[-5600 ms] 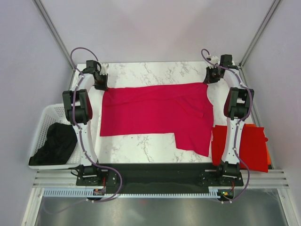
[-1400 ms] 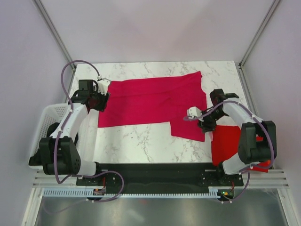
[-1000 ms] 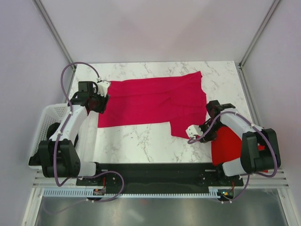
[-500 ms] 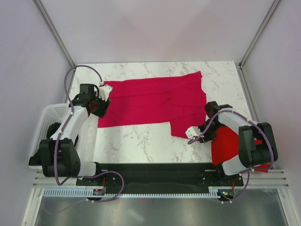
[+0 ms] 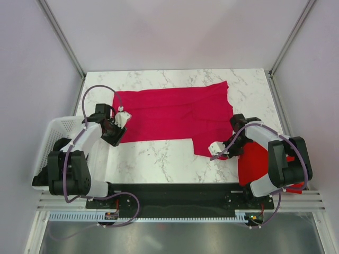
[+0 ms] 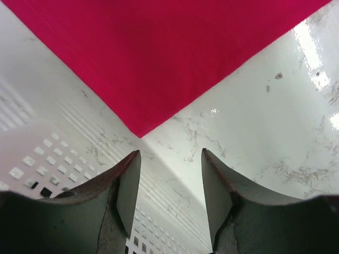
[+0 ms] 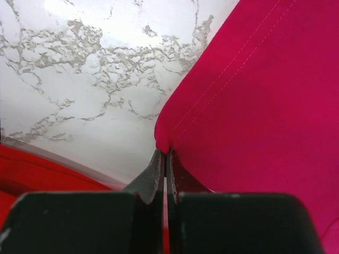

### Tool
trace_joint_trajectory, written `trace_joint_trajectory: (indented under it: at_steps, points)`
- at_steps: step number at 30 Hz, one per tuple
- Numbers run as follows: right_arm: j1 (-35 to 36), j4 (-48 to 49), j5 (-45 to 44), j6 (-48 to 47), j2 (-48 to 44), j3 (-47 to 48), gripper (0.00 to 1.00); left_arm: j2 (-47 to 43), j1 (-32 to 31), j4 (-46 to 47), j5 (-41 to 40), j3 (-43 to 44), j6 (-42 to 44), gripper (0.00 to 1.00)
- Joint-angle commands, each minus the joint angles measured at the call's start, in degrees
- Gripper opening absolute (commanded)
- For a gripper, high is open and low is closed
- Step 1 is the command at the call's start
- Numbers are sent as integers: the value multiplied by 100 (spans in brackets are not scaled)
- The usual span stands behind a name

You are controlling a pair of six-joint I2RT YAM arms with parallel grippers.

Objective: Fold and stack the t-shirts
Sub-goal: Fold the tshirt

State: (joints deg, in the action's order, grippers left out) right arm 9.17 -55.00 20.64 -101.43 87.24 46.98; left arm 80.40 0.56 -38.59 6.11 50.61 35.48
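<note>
The crimson-pink t-shirt [image 5: 169,114] lies spread flat across the marble table [image 5: 153,161]. My right gripper [image 5: 228,154] sits at the shirt's near right corner. In the right wrist view the jaws [image 7: 164,154] are pressed together on that corner of the shirt [image 7: 265,106], which puckers at the tips. My left gripper [image 5: 115,136] hovers by the near left corner. In the left wrist view its jaws [image 6: 170,153] stand open over bare marble, with the tip of the shirt's corner [image 6: 159,53] just ahead of them and nothing between them.
A bright red t-shirt [image 5: 255,161] lies at the table's right edge under the right arm, also seen as a red strip [image 7: 32,172]. A white perforated basket [image 5: 50,132] hangs off the left edge, close to the left fingers [image 6: 32,164].
The right gripper has shut on the shirt's near right corner. The left gripper has moved nearer, to the shirt's near left corner, still open.
</note>
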Motion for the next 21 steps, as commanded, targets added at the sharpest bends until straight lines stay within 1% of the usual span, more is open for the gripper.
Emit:
trace_joint_trajectory:
  at_steps: [1, 7, 12, 16, 21]
  points:
    - [24, 130, 28, 70, 144, 39, 0, -33, 15, -114, -40, -156, 257, 57]
    - [50, 130, 63, 202, 179, 118, 0, 168, 23, 70, -153, -254, 64, 55]
    - [76, 104, 89, 273, 144, 171, 0, 555, 23, 194, -303, 10, -129, 55]
    - [68, 95, 71, 299, 118, 145, 0, 854, 15, 308, -426, 116, -165, 59]
    - [68, 86, 115, 378, 74, 75, 0, 951, 23, 335, -365, 353, -279, 59]
